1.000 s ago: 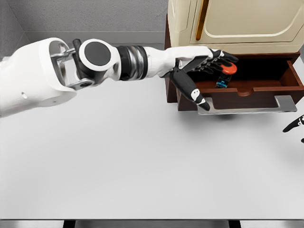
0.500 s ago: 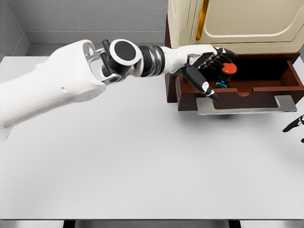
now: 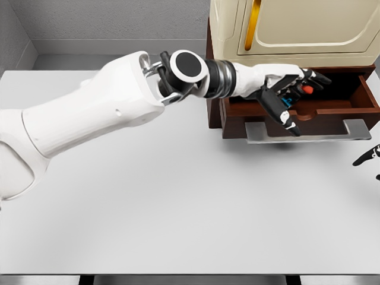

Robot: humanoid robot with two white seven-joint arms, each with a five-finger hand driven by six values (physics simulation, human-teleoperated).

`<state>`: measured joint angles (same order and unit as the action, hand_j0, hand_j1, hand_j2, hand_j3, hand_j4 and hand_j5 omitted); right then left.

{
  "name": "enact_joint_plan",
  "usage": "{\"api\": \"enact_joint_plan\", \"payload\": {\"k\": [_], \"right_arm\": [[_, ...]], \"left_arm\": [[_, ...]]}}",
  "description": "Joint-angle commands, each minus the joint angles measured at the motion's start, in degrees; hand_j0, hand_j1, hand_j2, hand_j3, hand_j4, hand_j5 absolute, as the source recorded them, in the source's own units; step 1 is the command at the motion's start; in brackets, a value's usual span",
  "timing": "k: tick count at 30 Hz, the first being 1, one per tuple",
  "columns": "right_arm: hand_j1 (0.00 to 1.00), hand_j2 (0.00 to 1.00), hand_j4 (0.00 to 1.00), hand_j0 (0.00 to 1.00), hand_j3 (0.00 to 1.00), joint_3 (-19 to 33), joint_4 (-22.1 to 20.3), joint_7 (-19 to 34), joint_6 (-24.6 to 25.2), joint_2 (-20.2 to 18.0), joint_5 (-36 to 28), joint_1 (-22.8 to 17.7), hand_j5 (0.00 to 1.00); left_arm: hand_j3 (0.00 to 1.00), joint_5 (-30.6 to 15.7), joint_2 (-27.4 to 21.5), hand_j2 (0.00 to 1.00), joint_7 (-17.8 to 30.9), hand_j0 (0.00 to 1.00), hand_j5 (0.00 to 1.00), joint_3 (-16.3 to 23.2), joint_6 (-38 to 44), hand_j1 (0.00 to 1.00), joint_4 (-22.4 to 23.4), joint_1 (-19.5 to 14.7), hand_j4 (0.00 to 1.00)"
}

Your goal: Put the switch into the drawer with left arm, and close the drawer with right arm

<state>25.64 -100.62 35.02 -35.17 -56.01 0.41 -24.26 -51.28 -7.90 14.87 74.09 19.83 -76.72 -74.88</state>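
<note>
White surface lay before me; my left hand pinched the switch over the open drawer; risk: releasing near the front wall, it could catch there.

left arm outstretched, left hand with fingers curled; right hand barely at the edge

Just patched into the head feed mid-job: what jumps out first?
The big white left arm sweeps across the table, its left hand reaching into the open brown drawer under the cream cabinet. The red-and-blue switch peeks out among its fingers. The right hand's dark fingertips show at the right edge.
</note>
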Motion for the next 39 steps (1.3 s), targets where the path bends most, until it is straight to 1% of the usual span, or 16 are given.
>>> {"api": "enact_joint_plan", "payload": {"k": [1, 6, 12, 13, 15, 17, 18, 20, 22, 27, 29, 31, 33, 35, 37, 39], "right_arm": [[0.65, 0.65, 0.65, 0.65, 0.65, -0.07, -0.01, -0.02, 0.17, -0.06, -0.41, 0.00, 0.65], [0.65, 0.65, 0.65, 0.65, 0.65, -0.07, -0.01, -0.02, 0.17, -0.06, -0.41, 0.00, 0.65], [0.57, 0.57, 0.57, 0.57, 0.57, -0.77, -0.01, -0.02, 0.17, -0.06, -0.41, 0.09, 0.57], [0.55, 0.55, 0.55, 0.55, 0.55, -0.86, -0.10, -0.02, 0.17, -0.15, -0.41, 0.09, 0.55], [0.55, 0.55, 0.55, 0.55, 0.55, -1.21, -0.10, -0.02, 0.17, -0.15, -0.41, 0.70, 0.55], [0.55, 0.55, 0.55, 0.55, 0.55, -2.09, -0.01, -0.02, 0.17, -0.15, -0.32, 1.23, 0.55], [0.55, 0.55, 0.55, 0.55, 0.55, -2.18, -0.01, -0.02, 0.17, -0.15, -0.32, 1.58, 0.55], [0.56, 0.56, 0.56, 0.56, 0.56, -2.18, -0.01, -0.02, 0.17, -0.23, -0.32, 1.93, 0.56], [0.56, 0.56, 0.56, 0.56, 0.56, -2.53, -0.01, -0.02, 0.17, -1.64, -0.32, 2.81, 0.56], [0.58, 0.58, 0.58, 0.58, 0.58, -4.20, -0.01, -0.02, 0.17, -1.82, -0.32, 4.92, 0.58], [0.58, 0.58, 0.58, 0.58, 0.58, -5.52, 0.08, -0.02, 0.17, -2.17, -0.32, 5.89, 0.58], [0.58, 0.58, 0.58, 0.58, 0.58, -5.61, 0.16, -0.02, 0.17, -2.17, -0.23, 5.98, 0.58], [0.58, 0.58, 0.58, 0.58, 0.58, -6.40, 0.43, -0.02, 0.17, -2.26, -0.23, 6.77, 0.58], [0.58, 0.58, 0.58, 0.58, 0.58, -7.71, 0.52, -0.02, 0.17, -2.26, -0.06, 7.64, 0.58], [0.59, 0.59, 0.59, 0.59, 0.59, -10.00, 0.87, -0.02, 0.17, -2.26, 0.03, 10.19, 0.59], [0.60, 0.60, 0.60, 0.60, 0.60, -10.09, 1.04, -0.02, 0.17, -2.26, 0.03, 10.72, 0.60]], "left_arm": [[1.00, 0.65, 1.84, 1.00, 2.88, 1.00, 1.00, -0.17, -0.85, 1.00, 0.52, 0.00, 1.00], [1.00, 0.21, 1.49, 1.00, 6.83, 1.00, 1.00, -1.75, -0.85, 1.00, 0.52, -0.35, 1.00], [1.00, 0.13, -2.38, 1.00, 18.70, 1.00, 1.00, -6.15, -3.22, 1.00, -0.18, -1.67, 1.00], [1.00, 0.21, -4.92, 1.00, 20.13, 1.00, 1.00, -6.06, -5.68, 1.00, -3.95, -1.76, 1.00], [1.00, 1.09, -19.59, 1.00, 20.13, 1.00, 1.00, -6.41, -14.11, 1.00, -23.02, -3.69, 1.00], [1.00, 1.09, -32.07, 1.00, 20.13, 1.00, 1.00, -5.80, -33.17, 1.00, -24.18, -3.52, 1.00], [1.00, 1.88, -36.47, 1.00, 20.13, 1.00, 1.00, -6.50, -41.18, 1.00, -23.83, 1.04, 1.00], [1.00, 6.37, -43.68, 1.00, 20.13, 1.00, 1.00, -7.55, -45.85, 1.00, -24.26, 4.22, 1.00], [1.00, 6.80, -44.92, 1.00, 20.13, 1.00, 1.00, -10.54, -48.04, 1.00, -24.26, 4.75, 1.00], [1.00, 11.64, -46.94, 1.00, 20.13, 1.00, 1.00, -10.55, -53.41, 1.00, -24.18, 4.48, 1.00], [1.00, 18.57, -47.29, 1.00, 20.13, 1.00, 1.00, -7.48, -52.71, 1.00, -23.74, 2.29, 1.00], [1.00, 30.62, -47.20, 1.00, 20.13, 1.00, 1.00, -3.34, -53.50, 1.00, -23.83, -0.35, 1.00], [1.00, 31.85, -46.68, 1.00, 20.13, 1.00, 1.00, -1.50, -53.50, 1.00, -23.30, -0.79, 1.00], [1.00, 38.70, -46.68, 1.00, 20.13, 1.00, 1.00, 4.22, -53.50, 1.00, -22.42, -0.88, 1.00], [1.00, 40.56, -46.68, 1.00, 20.13, 1.00, 1.00, 4.48, -53.41, 1.00, -22.16, -1.05, 1.00], [1.00, 40.64, -46.59, 1.00, 20.13, 1.00, 1.00, 4.66, -53.32, 1.00, -16.71, -1.32, 1.00]]}}
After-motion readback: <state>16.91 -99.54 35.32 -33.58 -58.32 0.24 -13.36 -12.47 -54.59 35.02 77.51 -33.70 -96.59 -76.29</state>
